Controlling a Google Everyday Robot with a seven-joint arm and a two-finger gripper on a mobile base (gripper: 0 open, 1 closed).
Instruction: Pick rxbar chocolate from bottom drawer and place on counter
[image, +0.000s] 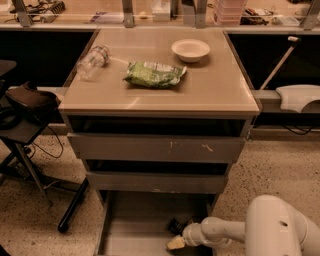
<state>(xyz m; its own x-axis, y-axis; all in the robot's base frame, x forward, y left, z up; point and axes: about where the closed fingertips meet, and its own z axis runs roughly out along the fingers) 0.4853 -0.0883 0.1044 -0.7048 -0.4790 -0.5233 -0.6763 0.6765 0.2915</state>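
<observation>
because the bottom drawer (132, 227) is pulled out at the foot of the cabinet (100, 146), its flat grey floor lies bare to reach, and the arm (222, 231) comes in low from the cabinet's right to work there. the gripper (175, 243) sits inside that drawer at the cabinet's near right corner, close over the floor. whether it is released or clenched i cannot tell. just behind it, a little deeper toward the cabinet, is a small dark thing that i take for the rxbar chocolate (175, 226). it appears to lie in the drawer, apart from the gripper or barely beside it, so i judge the pick not yet made.

above, the middle drawer (155, 182) and the top drawer (200, 150) stand partly out of the cabinet, stepped back so that neither covers the lowest one. the counter (220, 92) caps the cabinet, and its front strip is bare, a likely spot for the bar.

further back on the cabinet top, a green bag (154, 74) lies flat near the middle. a clear bottle (93, 62) lies on its side at the left edge, and a pale bowl (190, 49) stands upright toward the far right.

counted: one gripper, one dark bar, three drawers, one bag, one bottle, one bowl.
</observation>
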